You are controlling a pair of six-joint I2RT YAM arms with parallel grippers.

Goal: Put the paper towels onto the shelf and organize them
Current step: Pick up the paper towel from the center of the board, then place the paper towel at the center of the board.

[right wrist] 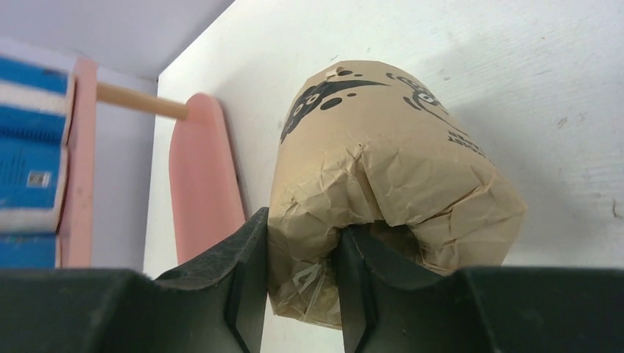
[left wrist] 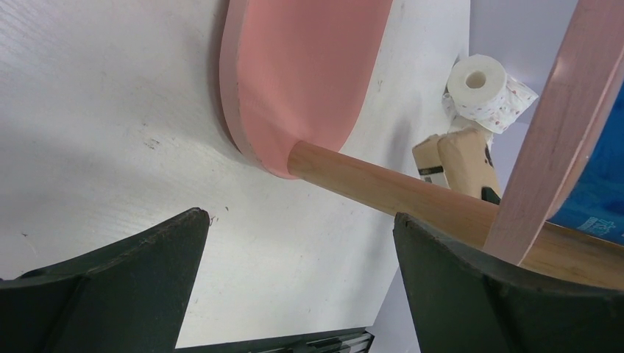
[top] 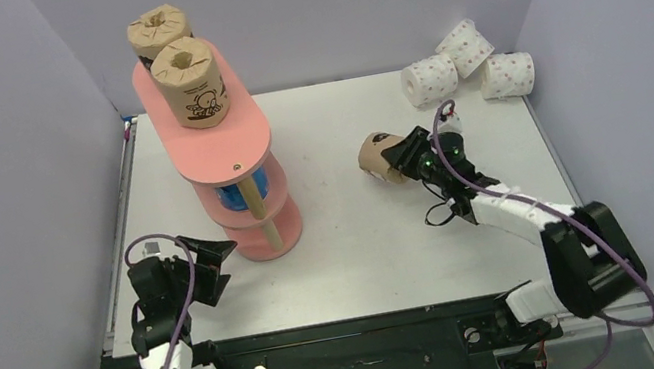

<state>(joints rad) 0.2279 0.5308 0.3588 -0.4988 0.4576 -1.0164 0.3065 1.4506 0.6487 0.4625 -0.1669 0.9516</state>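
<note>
Table [top: 365, 249]: brown roll [top: 379, 155] in right hand [top: 403, 162]

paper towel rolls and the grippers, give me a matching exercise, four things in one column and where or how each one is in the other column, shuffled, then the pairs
Column A
1. blue rolls
2. white dotted rolls
3. left gripper
4. loose brown roll

Column B
a. open, holding nothing
b. far right part of the table
c. pinched by the right gripper
d. inside the shelf, under its top board

Pairs: 1-d, 2-b, 3-a, 4-c
</note>
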